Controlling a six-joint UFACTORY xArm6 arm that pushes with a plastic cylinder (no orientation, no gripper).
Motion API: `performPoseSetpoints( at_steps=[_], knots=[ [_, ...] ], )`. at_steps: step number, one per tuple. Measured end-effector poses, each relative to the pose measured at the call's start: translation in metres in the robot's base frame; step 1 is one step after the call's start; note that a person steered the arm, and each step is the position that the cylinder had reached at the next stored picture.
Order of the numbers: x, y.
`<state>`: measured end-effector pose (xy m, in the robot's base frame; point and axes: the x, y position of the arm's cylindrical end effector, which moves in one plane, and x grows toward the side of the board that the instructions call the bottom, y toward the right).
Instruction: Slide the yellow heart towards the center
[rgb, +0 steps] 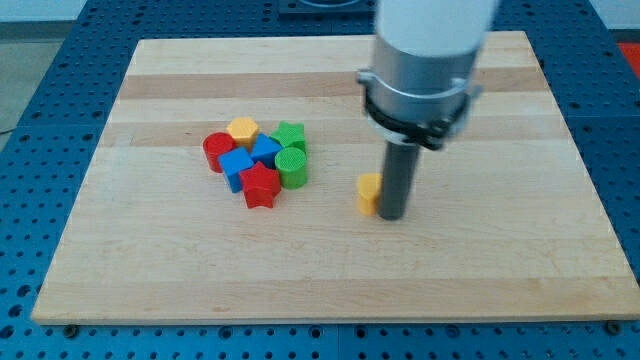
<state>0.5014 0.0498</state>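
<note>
The rod's tip (392, 216) rests on the worktop (520, 270) near its center, touching the yellow heart (369, 193); this end effector is a bare rod, gripping nothing.

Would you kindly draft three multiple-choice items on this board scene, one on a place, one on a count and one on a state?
1. My tip stands where relative to the yellow heart?
A. at its right side in the view
B. far to its left
C. above the cluster

2. How many green blocks are in the cluster?
A. none
B. two
C. four

3. The yellow heart is
A. stacked on a block
B. packed inside the cluster
C. apart from the cluster

Answers: 1 A, the rod stands right against the heart's right edge. 2 B, a green star and a green cylinder show. 3 C, bare board separates it from the red star.
</note>
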Motion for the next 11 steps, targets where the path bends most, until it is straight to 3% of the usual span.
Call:
performPoseSetpoints(
  at_steps=[2, 5, 7, 8, 10, 11],
  knots=[
    [0.038, -0.020],
    [-0.070, -0.035],
    [0.006, -0.011],
    [-0.008, 0.014],
    [-0.062, -0.004],
    [-0.057, -0.004]
  ],
)
